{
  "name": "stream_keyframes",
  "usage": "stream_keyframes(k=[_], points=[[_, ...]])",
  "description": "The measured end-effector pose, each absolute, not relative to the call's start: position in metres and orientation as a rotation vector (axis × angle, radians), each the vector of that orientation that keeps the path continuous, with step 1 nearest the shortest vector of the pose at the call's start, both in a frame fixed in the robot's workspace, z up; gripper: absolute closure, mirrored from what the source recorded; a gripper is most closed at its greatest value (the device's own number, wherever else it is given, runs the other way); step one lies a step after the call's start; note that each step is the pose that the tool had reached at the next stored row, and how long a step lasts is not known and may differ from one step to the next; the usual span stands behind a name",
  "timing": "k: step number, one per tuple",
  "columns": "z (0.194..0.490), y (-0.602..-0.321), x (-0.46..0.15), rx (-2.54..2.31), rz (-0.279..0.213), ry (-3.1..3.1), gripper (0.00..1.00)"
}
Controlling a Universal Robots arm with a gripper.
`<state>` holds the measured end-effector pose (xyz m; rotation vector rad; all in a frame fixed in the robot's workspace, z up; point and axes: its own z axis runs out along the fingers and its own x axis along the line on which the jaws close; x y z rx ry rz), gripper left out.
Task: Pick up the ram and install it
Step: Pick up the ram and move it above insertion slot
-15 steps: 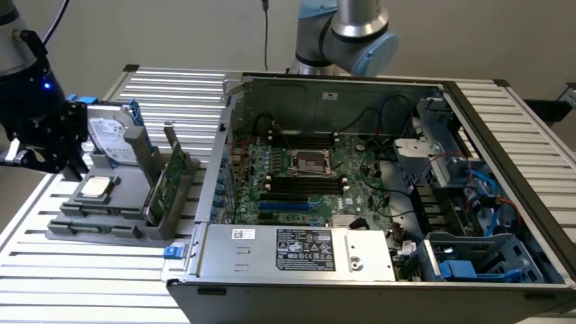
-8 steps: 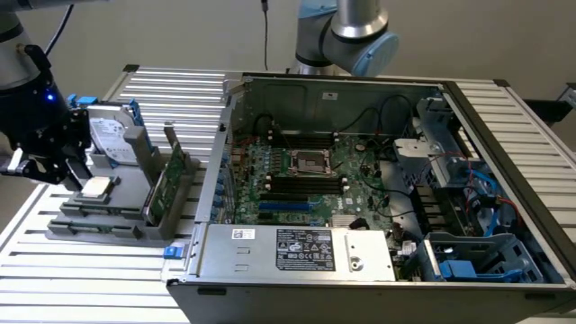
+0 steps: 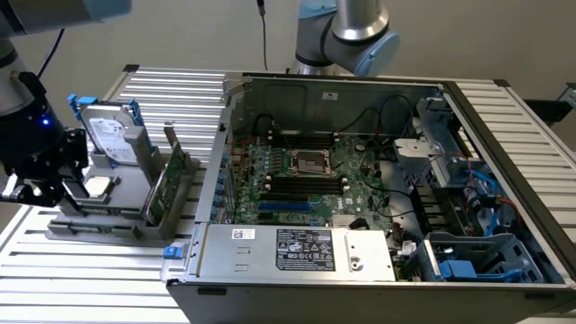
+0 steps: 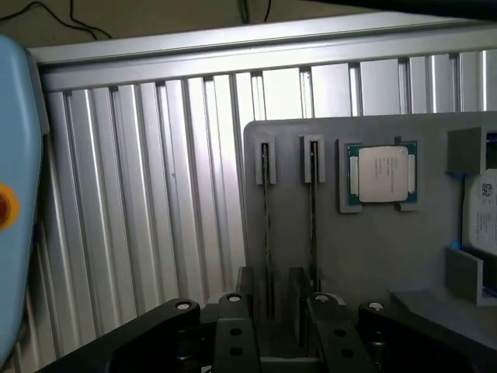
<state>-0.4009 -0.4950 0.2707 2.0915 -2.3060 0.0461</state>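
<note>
Closest to us, the end effector (image 4: 279,315) hangs low over the grey parts holder (image 4: 349,256). Its two black fingers (image 4: 235,330) stand apart with a gap between them, and we see nothing gripped in that gap. We read it as open and empty.

Just beyond the fingertips, two ram sticks stand on edge in parallel slots of the holder. The ram (image 4: 266,233) farther from the processor falls inside the gap between the fingers. The second stick (image 4: 313,225) lines up roughly with the outer face of one finger. Both sticks run lengthwise straight away from the end effector, so their long axis lies square to the line along which the fingers would close, and the broad faces of the board face the pads. We judge the grasp turns on that: the fingers bracket the thickness of the stick, not its length.

Past the sticks, a processor (image 4: 380,175) sits in its own pocket, with the hard drive (image 4: 481,210) at the holder's edge. All of it rests on the slatted aluminium worktop (image 4: 155,194).

In the exterior view the end effector (image 3: 40,192) sits over the holder at the exterior view's left. The open computer case (image 3: 504,202) lies well apart toward the right, with dark memory slots (image 3: 306,183) on its motherboard.
</note>
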Motion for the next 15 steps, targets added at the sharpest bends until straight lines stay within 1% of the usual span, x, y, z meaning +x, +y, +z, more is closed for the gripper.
stream_keyframes(k=[15], points=[[0.243,-0.500,-0.392,2.091,0.046,-2.306,0.67]])
